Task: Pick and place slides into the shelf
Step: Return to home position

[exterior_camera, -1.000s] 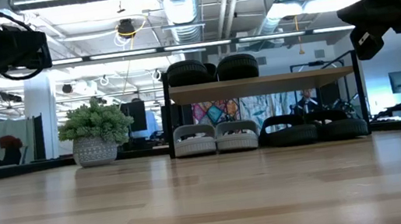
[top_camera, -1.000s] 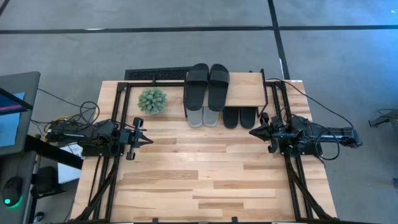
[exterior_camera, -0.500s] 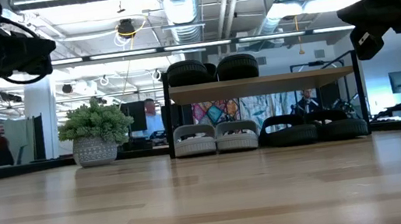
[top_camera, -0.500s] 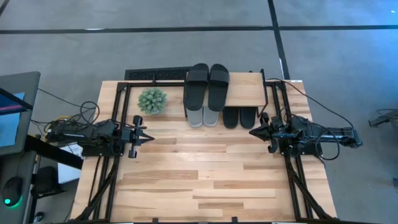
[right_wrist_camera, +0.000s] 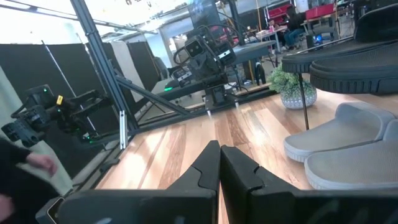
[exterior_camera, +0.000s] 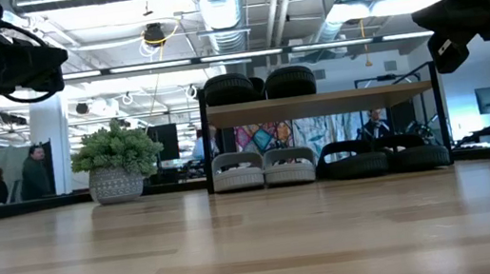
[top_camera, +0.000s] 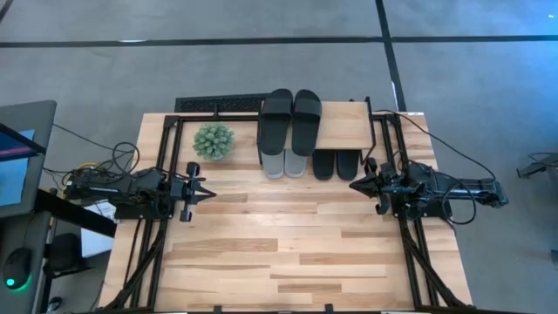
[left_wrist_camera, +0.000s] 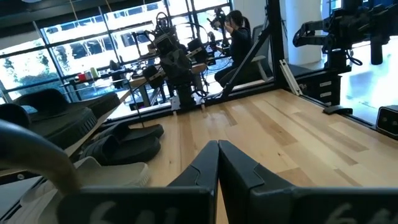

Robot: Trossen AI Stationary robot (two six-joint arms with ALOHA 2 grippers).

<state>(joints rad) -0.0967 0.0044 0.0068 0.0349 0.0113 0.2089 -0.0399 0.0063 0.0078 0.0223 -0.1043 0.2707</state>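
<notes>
High view: matte black slides point(top_camera: 307, 118) atop pale wooden shelf point(top_camera: 345, 129).

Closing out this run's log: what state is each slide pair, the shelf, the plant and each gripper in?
Shelf: upright, loaded.
Plant: upright.
Upper black slides: flat on the shelf top, side by side.
Grey slides: under the shelf, nearest the plant.
Lower black slides: under the shelf, beside the grey pair.
Left gripper: shut, empty, at table's left.
Right gripper: shut, empty, at table's right.
</notes>
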